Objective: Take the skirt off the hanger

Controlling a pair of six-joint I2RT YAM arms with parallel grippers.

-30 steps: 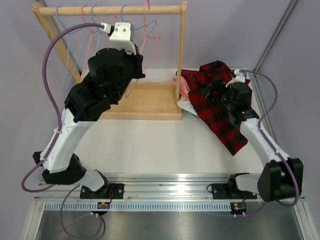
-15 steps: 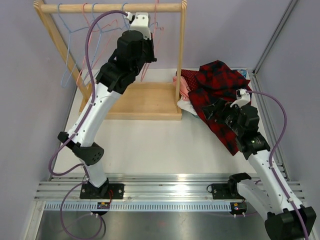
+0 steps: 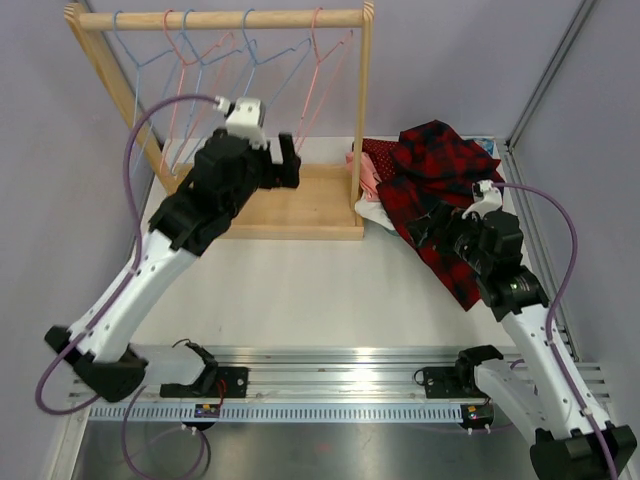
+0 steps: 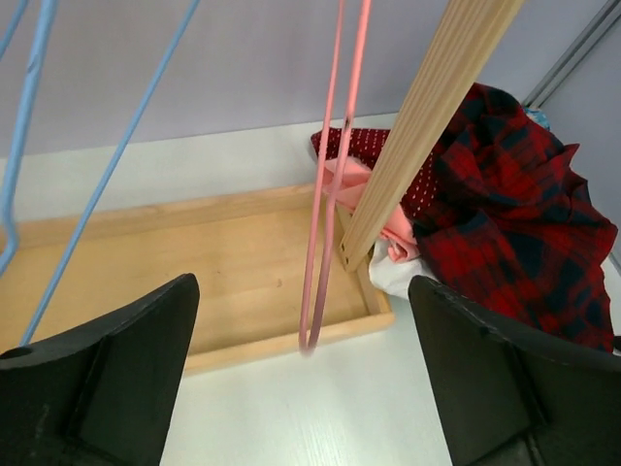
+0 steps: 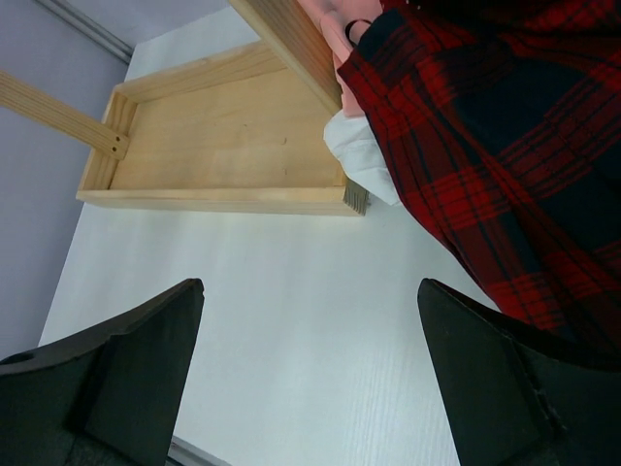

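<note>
The red-and-black plaid skirt [image 3: 440, 185] lies crumpled on the bench [image 3: 300, 290] just right of the wooden rack [image 3: 300, 205], off every hanger and heaped against other clothes [image 3: 372, 160] by the rack's post. The left claw [image 4: 303, 291] hovers wide and empty over the rack's base, with a bare pink hanger [image 4: 319, 194] dangling in front of it. The right claw [image 5: 310, 291] is also spread wide, holding nothing, above the bench beside the skirt's near edge.

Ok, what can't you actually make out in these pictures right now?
Right wrist: the plaid skirt runs off the right edge and covers most of the white cloth.
Left wrist: the pink hanger loses its hook past the top edge; the rack post hides part of the pink garment.
</note>
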